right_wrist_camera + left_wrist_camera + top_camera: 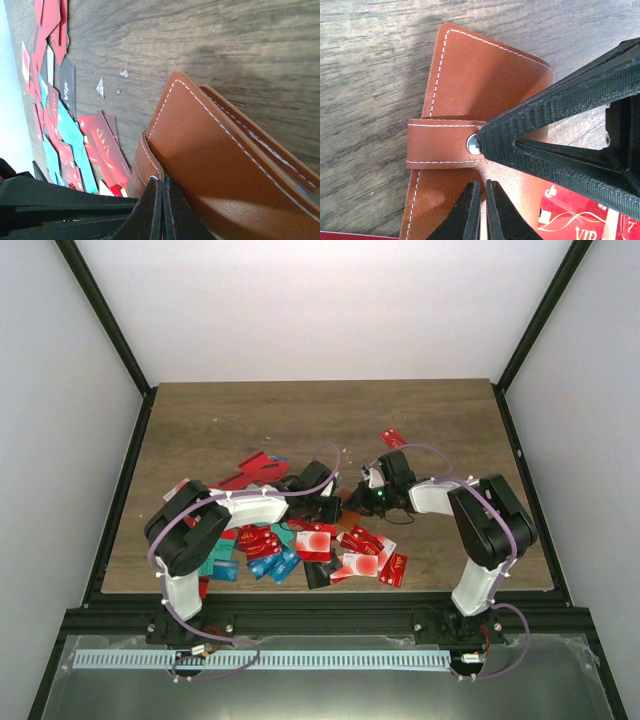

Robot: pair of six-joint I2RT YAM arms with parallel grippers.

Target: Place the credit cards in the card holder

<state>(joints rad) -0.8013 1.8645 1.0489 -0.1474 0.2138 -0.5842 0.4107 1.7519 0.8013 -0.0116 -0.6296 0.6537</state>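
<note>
We see the left gripper and right gripper pinched shut, holding nothing, tips at the strap of the card holder lying on the worktop just beyond the credit cards, and one push could skid it away unopened.

Diffuse overhead light, moderately bright; the white walls wash pale and the table shows only soft shadows beneath the arms. Wrist views are dimmer: the card holder is sharp, a soft shadow lies on the table beside it, and the far credit cards blur.
</note>
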